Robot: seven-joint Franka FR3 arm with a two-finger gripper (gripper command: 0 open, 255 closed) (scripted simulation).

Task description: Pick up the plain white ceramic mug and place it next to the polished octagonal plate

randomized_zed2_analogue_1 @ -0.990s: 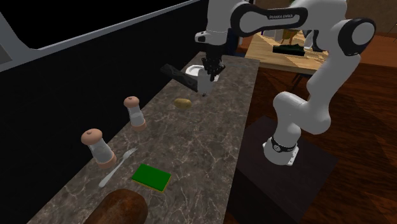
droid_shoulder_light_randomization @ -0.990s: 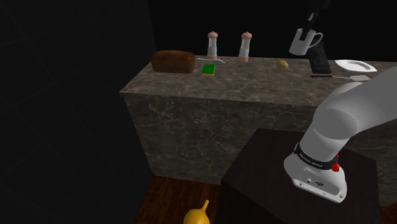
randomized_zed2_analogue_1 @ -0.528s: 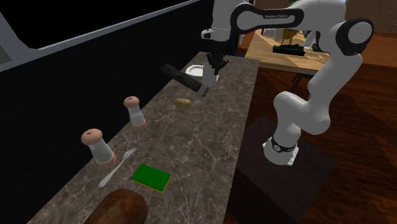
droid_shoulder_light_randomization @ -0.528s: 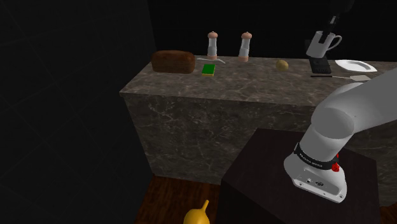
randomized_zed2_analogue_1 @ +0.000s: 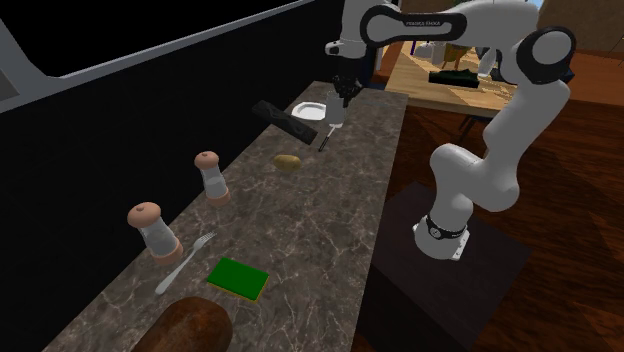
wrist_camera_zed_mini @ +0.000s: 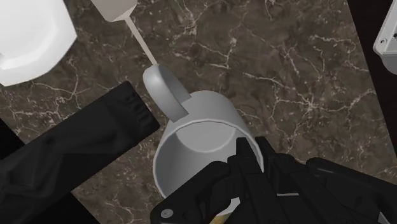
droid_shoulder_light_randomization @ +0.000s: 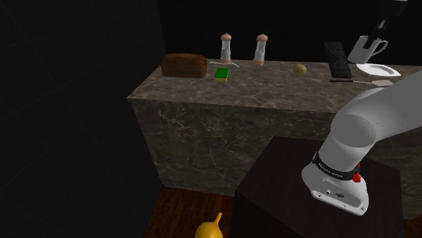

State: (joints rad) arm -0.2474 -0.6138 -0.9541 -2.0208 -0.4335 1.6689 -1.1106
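A plain white mug (droid_shoulder_light_randomization: pixel 366 49) hangs tilted in the air just above the counter, beside the white octagonal plate (droid_shoulder_light_randomization: pixel 376 69). My black gripper (droid_shoulder_light_randomization: pixel 377 32) is shut on the mug's rim from above. In the second exterior view the gripper (randomized_zed2_analogue_1: pixel 343 96) holds the mug (randomized_zed2_analogue_1: pixel 337 112) close to the plate (randomized_zed2_analogue_1: pixel 308 109). In the wrist view the fingers (wrist_camera_zed_mini: pixel 249 154) clasp the mug's wall (wrist_camera_zed_mini: pixel 197 137), with the handle pointing away from the gripper. The plate (wrist_camera_zed_mini: pixel 28 38) lies beyond the mug.
A black slab (droid_shoulder_light_randomization: pixel 337 59) and a spatula (droid_shoulder_light_randomization: pixel 368 82) lie close to the plate. Further along the stone counter (droid_shoulder_light_randomization: pixel 270 94) sit a potato (droid_shoulder_light_randomization: pixel 299 68), two shakers (droid_shoulder_light_randomization: pixel 226 49) (droid_shoulder_light_randomization: pixel 261 49), a green sponge (droid_shoulder_light_randomization: pixel 222 73), a fork (randomized_zed2_analogue_1: pixel 185 262) and a bread loaf (droid_shoulder_light_randomization: pixel 184 65).
The gripper has carried the mug toward the shoulder view's right, past the black slab, until it hangs beside the plate. The fingers stayed shut on it.
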